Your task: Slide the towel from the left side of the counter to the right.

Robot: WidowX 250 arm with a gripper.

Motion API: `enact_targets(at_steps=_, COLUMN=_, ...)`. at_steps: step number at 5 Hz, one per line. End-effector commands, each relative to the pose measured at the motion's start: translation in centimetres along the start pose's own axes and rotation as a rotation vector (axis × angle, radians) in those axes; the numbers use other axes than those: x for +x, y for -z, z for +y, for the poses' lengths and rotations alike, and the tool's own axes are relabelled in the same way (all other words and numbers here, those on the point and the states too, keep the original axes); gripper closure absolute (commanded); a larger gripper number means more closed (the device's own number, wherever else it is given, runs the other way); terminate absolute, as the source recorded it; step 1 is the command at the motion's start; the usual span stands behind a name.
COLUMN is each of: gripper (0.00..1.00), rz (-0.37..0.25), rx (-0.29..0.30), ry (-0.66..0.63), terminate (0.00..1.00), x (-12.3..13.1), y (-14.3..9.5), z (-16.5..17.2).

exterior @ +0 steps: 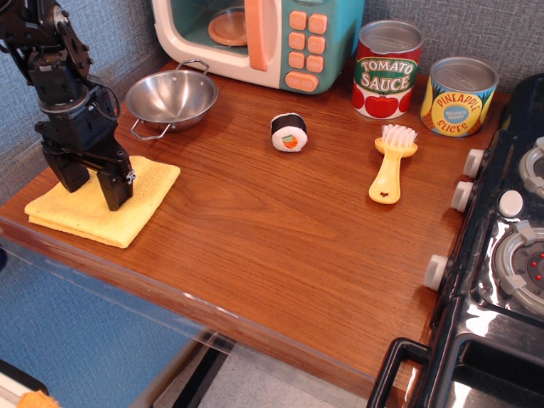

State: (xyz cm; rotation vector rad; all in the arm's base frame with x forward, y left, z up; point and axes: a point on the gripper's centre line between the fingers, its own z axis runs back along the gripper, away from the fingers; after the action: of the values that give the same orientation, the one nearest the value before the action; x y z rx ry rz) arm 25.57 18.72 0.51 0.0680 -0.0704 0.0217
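Observation:
The pale yellow folded towel [127, 212] lies flat at the left end of the reddish-brown counter [289, 229], near its front edge. My black gripper [92, 189] stands upright over the towel. Its two fingers are spread apart and their tips press down on the cloth. One fingertip [115, 197] rests near the towel's middle, the other toward its left part. Nothing is held between the fingers.
A steel bowl [172, 99] sits just behind the towel. A sushi piece [289, 132] and a yellow brush [391, 166] lie mid-counter. A toy microwave [255, 38], a tomato sauce can [388, 70] and a pineapple can [459, 96] stand at the back. A black stove [501, 246] borders the right.

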Motion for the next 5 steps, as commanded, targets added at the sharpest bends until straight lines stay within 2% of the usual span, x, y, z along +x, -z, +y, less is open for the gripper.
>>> enact_targets(at_steps=1, gripper=0.00, rz=0.000, rx=-0.037, ry=0.098, terminate=0.00, x=-0.7, y=-0.4, z=-6.4)
enact_targets(at_steps=2, gripper=0.00, rz=0.002, rx=-0.029, ry=0.150, terminate=0.00, x=-0.3, y=-0.7, z=-11.2)
enact_targets(at_steps=4, gripper=0.00, rz=0.014, rx=-0.075, ry=0.247, terminate=0.00, x=0.5, y=-0.9, z=-20.6)
enact_targets(at_steps=5, gripper=0.00, rz=0.019, rx=-0.099, ry=0.255, terminate=0.00, x=0.5, y=-1.3, z=-23.3)
